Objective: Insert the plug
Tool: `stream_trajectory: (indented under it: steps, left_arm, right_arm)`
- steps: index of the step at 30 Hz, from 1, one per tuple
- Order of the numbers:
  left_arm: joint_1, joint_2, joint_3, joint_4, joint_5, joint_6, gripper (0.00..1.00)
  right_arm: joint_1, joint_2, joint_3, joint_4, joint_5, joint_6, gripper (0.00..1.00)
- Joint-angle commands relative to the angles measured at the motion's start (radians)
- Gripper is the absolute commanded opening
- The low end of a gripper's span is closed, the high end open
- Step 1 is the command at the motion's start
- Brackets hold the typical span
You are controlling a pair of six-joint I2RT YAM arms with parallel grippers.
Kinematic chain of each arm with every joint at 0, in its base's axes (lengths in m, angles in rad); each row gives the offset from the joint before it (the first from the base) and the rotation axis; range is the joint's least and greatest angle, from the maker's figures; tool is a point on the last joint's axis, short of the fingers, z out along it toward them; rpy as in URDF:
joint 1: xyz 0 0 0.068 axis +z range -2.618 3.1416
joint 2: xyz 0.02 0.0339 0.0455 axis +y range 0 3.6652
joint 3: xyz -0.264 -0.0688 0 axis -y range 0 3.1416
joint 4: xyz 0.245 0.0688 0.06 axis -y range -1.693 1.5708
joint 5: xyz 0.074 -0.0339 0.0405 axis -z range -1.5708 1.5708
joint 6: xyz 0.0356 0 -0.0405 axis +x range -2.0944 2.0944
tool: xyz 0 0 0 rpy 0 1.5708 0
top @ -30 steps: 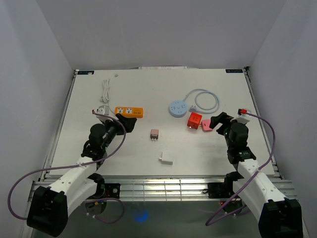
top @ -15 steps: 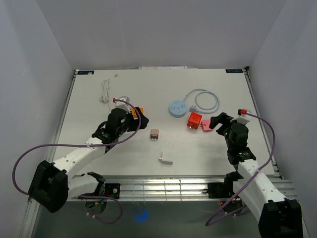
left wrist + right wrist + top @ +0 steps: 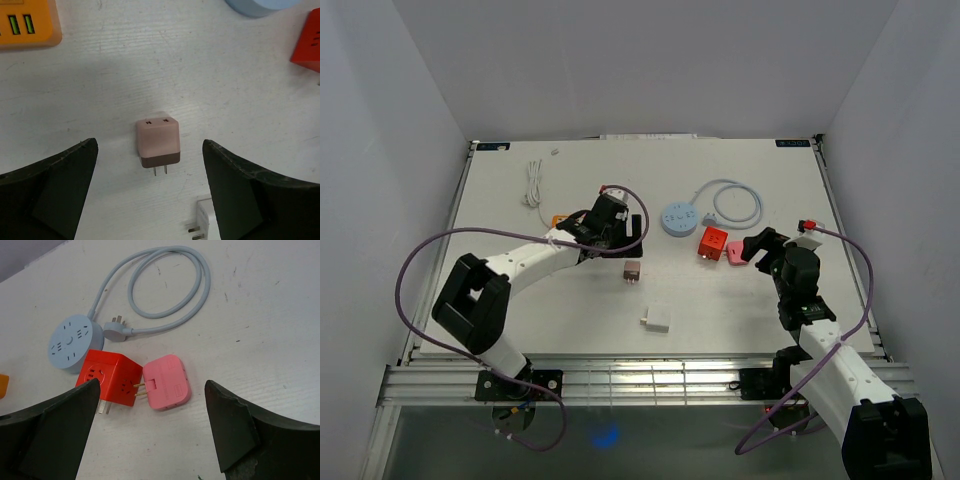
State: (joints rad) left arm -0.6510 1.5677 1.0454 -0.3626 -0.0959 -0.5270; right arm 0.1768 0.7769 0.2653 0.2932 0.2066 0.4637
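Left gripper (image 3: pixel 625 234) is hovering over table (image 3: pixel 740 300) centre, fingers (image 3: pixel 55 180) spread wide, gripping nothing. Dusty-pink two-pin plug cube (image 3: pixel 158 142) is lying flat on the table directly under it, between the two fingers and touching neither, prongs pointing toward the near edge. Orange power strip (image 3: pixel 25 22) is lying just behind and left of it, mostly hidden by the arm in the top view. White adapter (image 3: pixel 656 320) is sitting nearer the front edge, apart from the plug.

Right gripper (image 3: pixel 761 246) is hanging over the right side, fingers (image 3: pixel 50 435) also released and empty. Pink flat plug (image 3: pixel 166 381) is lying below it, prongs touching the side face of red cube adapter (image 3: pixel 110 376); cannot tell if they are seated. Round blue power strip (image 3: pixel 71 342) is sitting just behind the red cube, its blue cord (image 3: pixel 197 287) looping to the right. White cable (image 3: pixel 532 183) is lying at far left.
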Motion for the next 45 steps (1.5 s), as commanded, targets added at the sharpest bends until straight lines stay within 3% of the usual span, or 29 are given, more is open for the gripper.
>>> stream_trajectory:
  steps: [1, 16, 28, 30, 34, 38, 45]
  left_arm:
    - [-0.013, 0.047, 0.071, -0.127, 0.005, 0.027, 0.96]
    - [-0.064, 0.187, 0.157, -0.150, -0.027, 0.036, 0.94]
    - [-0.072, 0.284, 0.245, -0.180, -0.050, 0.061, 0.79]
    - [-0.073, 0.298, 0.251, -0.185, -0.051, 0.064, 0.73]
    - [-0.075, 0.314, 0.262, -0.194, -0.053, 0.067, 0.49]
    - [-0.076, 0.316, 0.262, -0.194, -0.057, 0.067, 0.33]
    - [-0.088, 0.250, 0.196, -0.128, -0.076, 0.081, 0.20]
  right_arm:
    - [-0.005, 0.002, 0.012, 0.035, -0.001, 0.004, 0.90]
    - [-0.007, 0.022, 0.020, 0.031, -0.016, 0.007, 0.90]
    - [-0.007, 0.027, 0.018, 0.034, -0.021, 0.007, 0.90]
    - [-0.007, 0.028, 0.018, 0.035, -0.022, 0.007, 0.90]
    - [-0.007, 0.030, 0.017, 0.037, -0.024, 0.007, 0.90]
    - [-0.007, 0.033, 0.017, 0.038, -0.027, 0.009, 0.90]
    - [-0.007, 0.050, 0.020, 0.069, -0.133, -0.020, 0.90]
